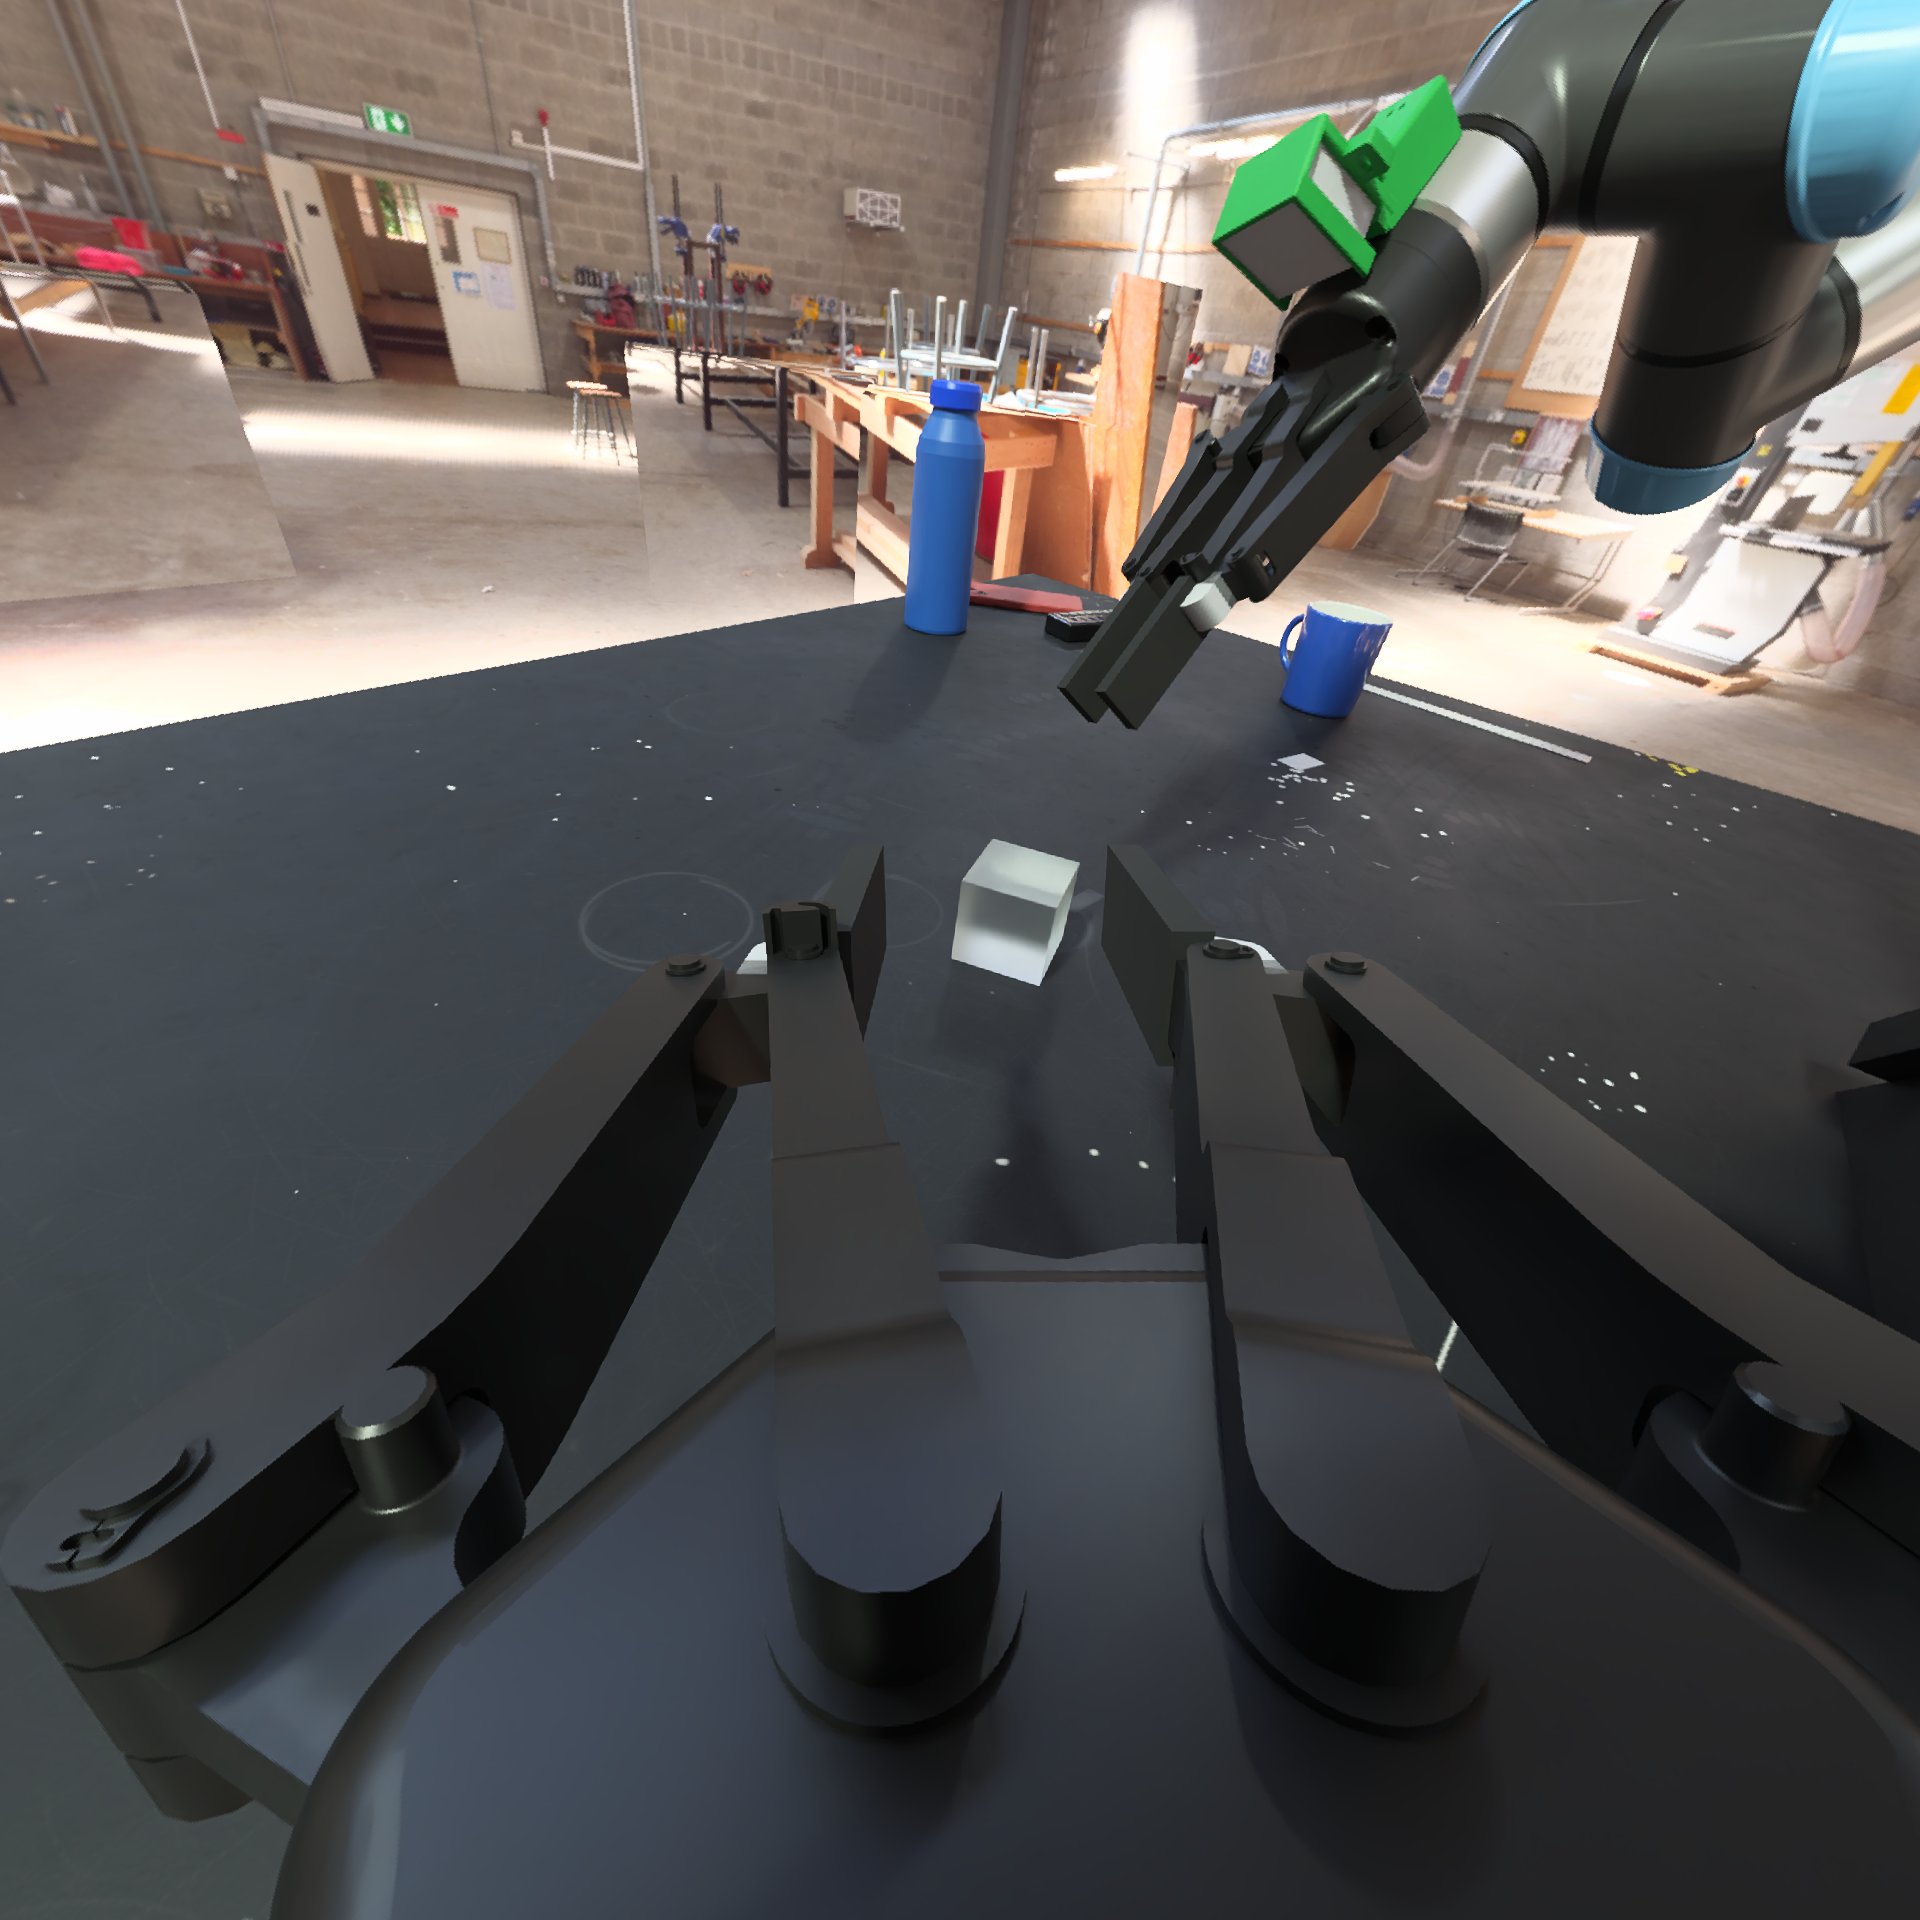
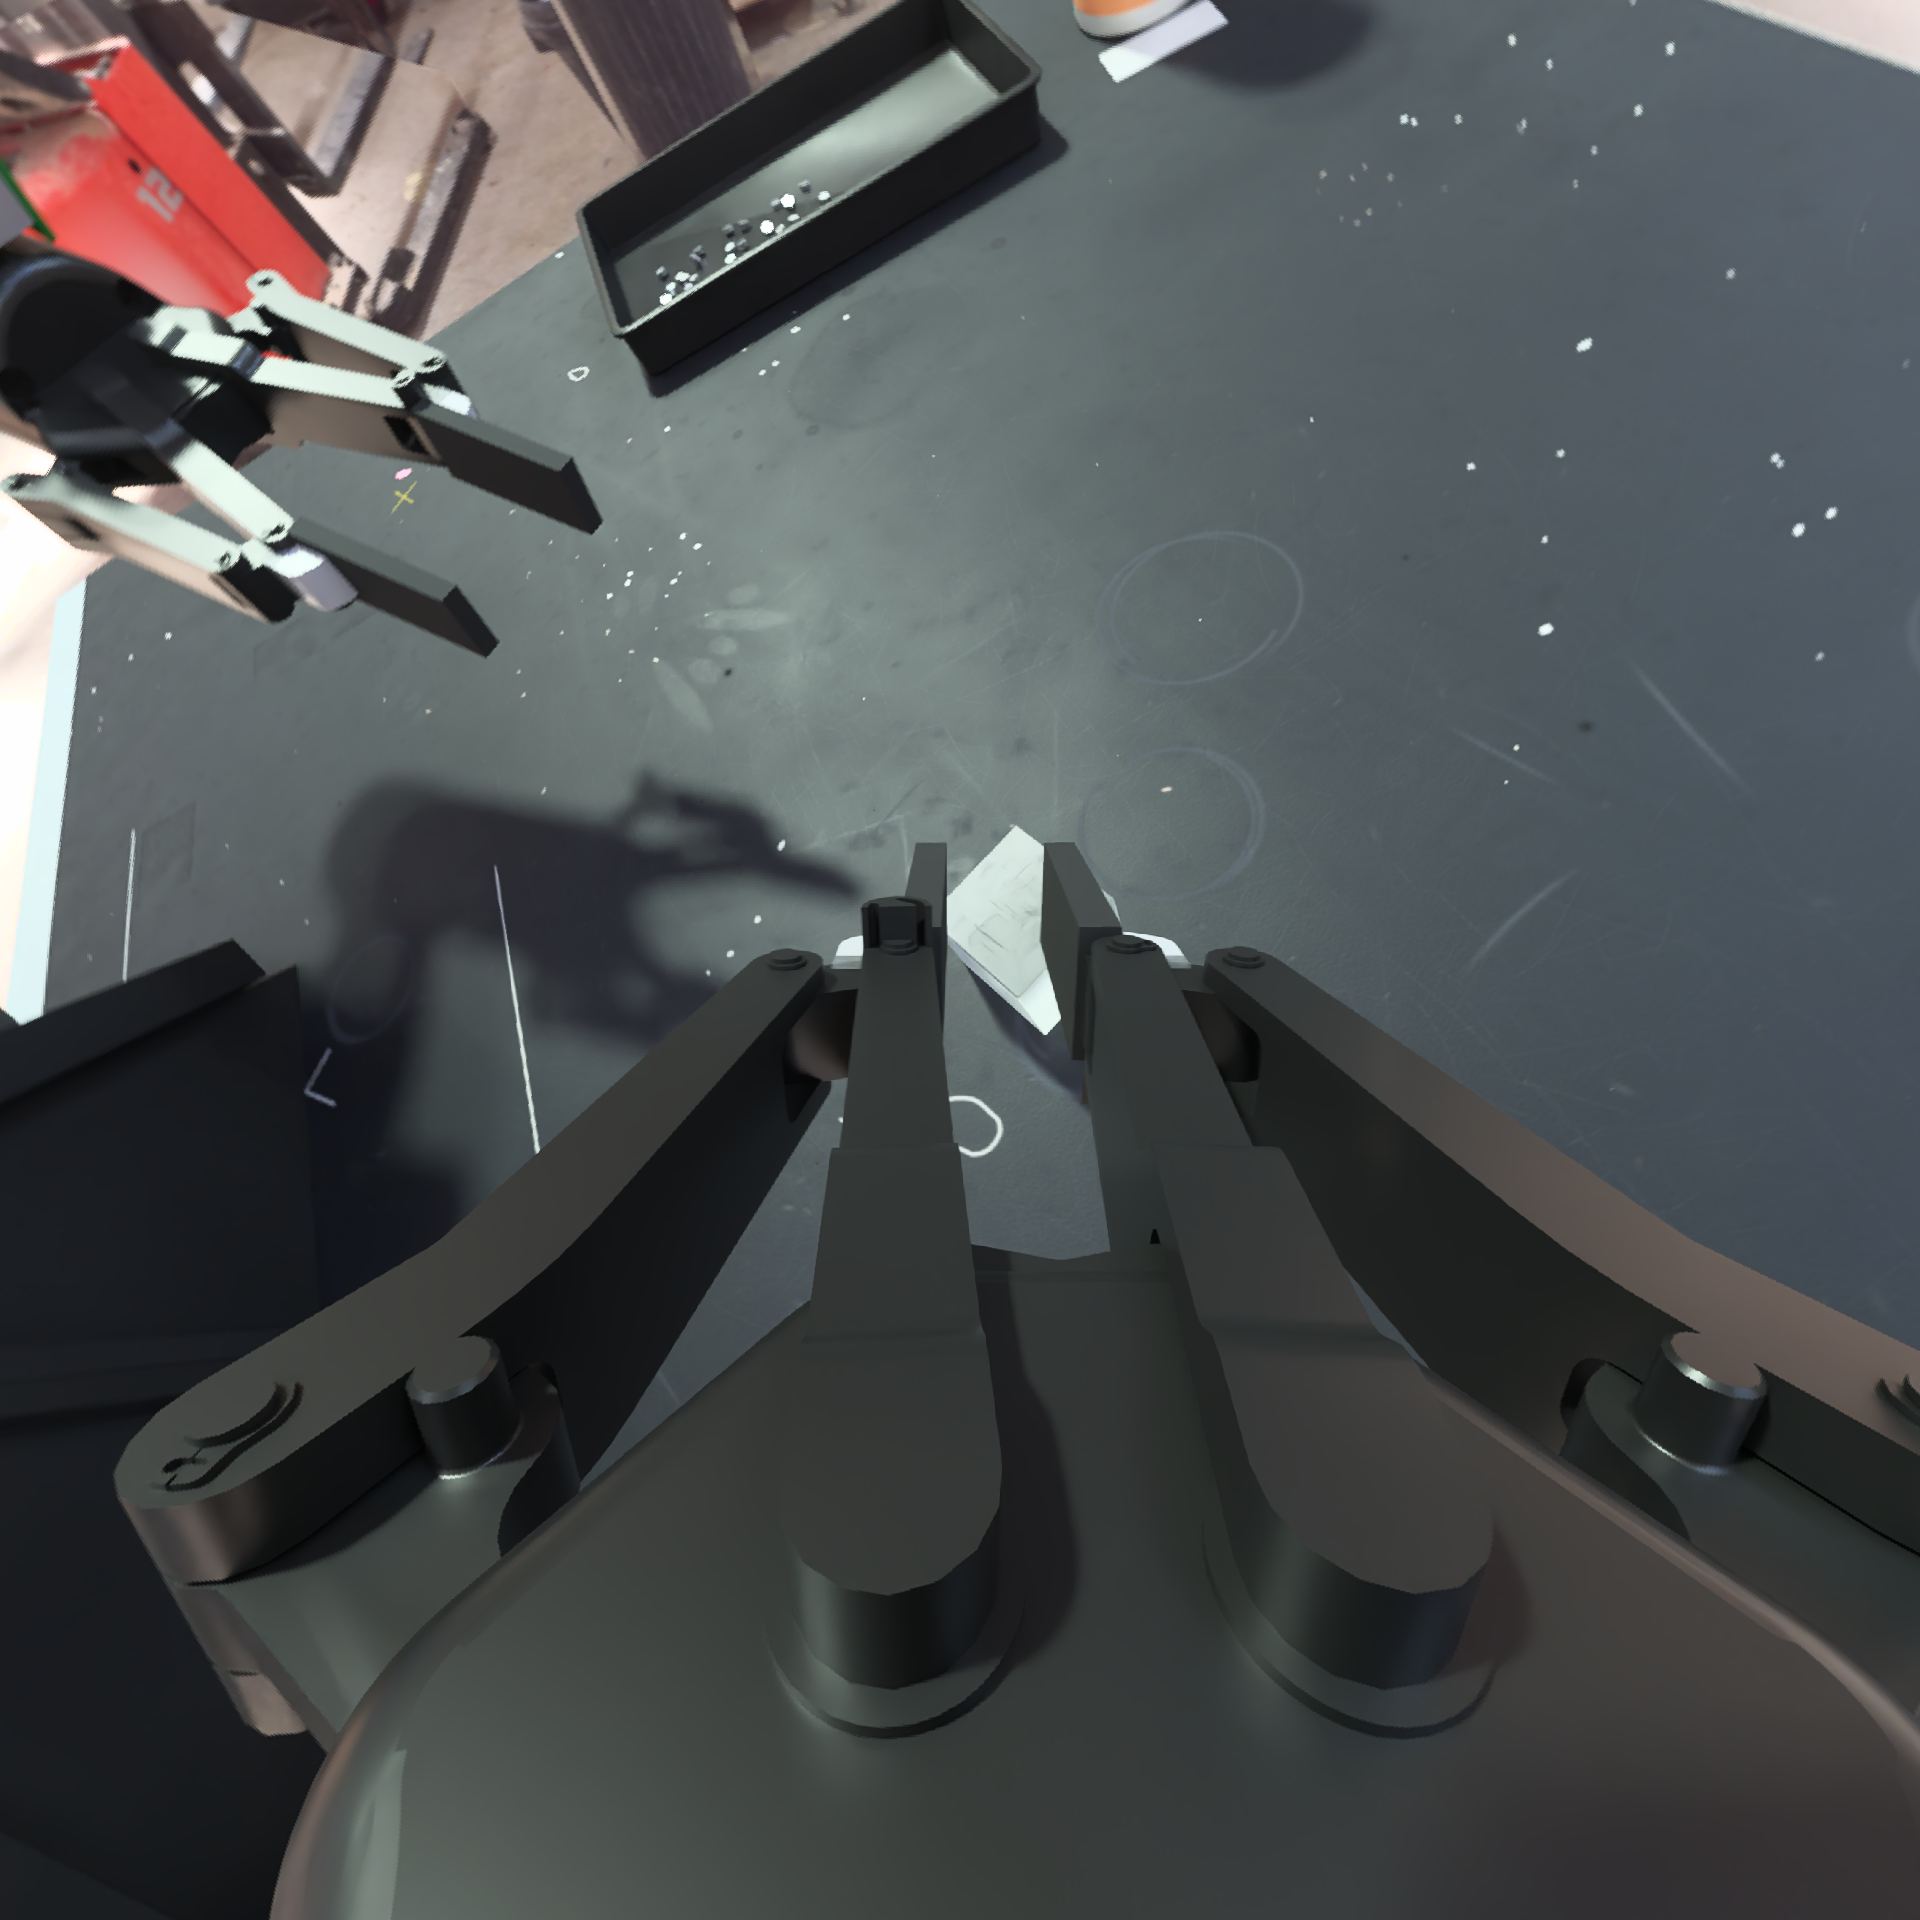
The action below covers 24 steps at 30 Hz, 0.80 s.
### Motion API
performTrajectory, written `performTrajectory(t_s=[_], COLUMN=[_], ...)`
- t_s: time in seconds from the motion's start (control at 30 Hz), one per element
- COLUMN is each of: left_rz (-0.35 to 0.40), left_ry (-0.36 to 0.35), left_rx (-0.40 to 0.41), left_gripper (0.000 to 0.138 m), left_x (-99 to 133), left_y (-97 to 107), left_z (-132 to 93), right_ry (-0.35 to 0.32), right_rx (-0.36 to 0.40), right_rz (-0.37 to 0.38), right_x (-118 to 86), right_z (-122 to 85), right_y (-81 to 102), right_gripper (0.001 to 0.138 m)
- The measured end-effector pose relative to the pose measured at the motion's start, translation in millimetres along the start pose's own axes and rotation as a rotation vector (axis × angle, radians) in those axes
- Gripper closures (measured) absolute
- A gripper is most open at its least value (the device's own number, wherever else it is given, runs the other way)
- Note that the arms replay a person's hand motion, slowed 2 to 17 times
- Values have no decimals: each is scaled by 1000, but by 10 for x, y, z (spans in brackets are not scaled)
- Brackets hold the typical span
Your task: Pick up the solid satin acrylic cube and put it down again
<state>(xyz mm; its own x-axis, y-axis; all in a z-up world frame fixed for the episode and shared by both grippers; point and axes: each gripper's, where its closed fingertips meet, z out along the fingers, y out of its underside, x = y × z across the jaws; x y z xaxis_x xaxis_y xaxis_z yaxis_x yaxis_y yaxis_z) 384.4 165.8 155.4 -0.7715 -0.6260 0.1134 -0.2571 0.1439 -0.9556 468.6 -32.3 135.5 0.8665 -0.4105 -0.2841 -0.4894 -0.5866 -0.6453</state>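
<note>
Left end effector (image 1: 992,914) agape, cube (image 1: 1013,911) between (untouched)

frosty white-clear cube (image 1: 1013,911) between the black left gripper (image 1: 992,914) fingers; past them a blue bottle (image 1: 943,511), blue mug (image 1: 1332,659), speckled dark-grey table (image 1: 416,935).

The right gripper (image 2: 995,883) hangs over the dark table (image 2: 1455,727), its fingers nearly together, with a pale cube (image 2: 1003,925) seen in the narrow gap between the fingertips; contact cannot be judged. Ahead and to its left, the other gripper (image 2: 540,566) is spread wide, clear of the table. Farther ahead sits a black tray (image 2: 1023,114) holding small bits
</note>
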Motion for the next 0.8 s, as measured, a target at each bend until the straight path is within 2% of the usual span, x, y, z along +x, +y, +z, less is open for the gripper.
performTrajectory(t_s=[0.13, 0.3, 0.53, 0.8], left_rz=[14, 25, 54, 119], left_ry=[6, 14, 20, 5], left_rx=[-7, -12, -11, -29], left_gripper=[82, 82, 82, 82], left_x=[0, -15, -82, -280], left_y=[-9, -41, -133, -255], left_z=[48, 103, 185, 310], right_ry=[-8, -12, 7, -5], right_rx=[24, 14, -37, -181], right_rz=[-116, -290, -495, -659], right_x=[18, 26, 44, 60], right_z=[-70, -98, -61, 101], right_y=[56, 149, 201, 248], right_gripper=[97, 70, 58, 54])
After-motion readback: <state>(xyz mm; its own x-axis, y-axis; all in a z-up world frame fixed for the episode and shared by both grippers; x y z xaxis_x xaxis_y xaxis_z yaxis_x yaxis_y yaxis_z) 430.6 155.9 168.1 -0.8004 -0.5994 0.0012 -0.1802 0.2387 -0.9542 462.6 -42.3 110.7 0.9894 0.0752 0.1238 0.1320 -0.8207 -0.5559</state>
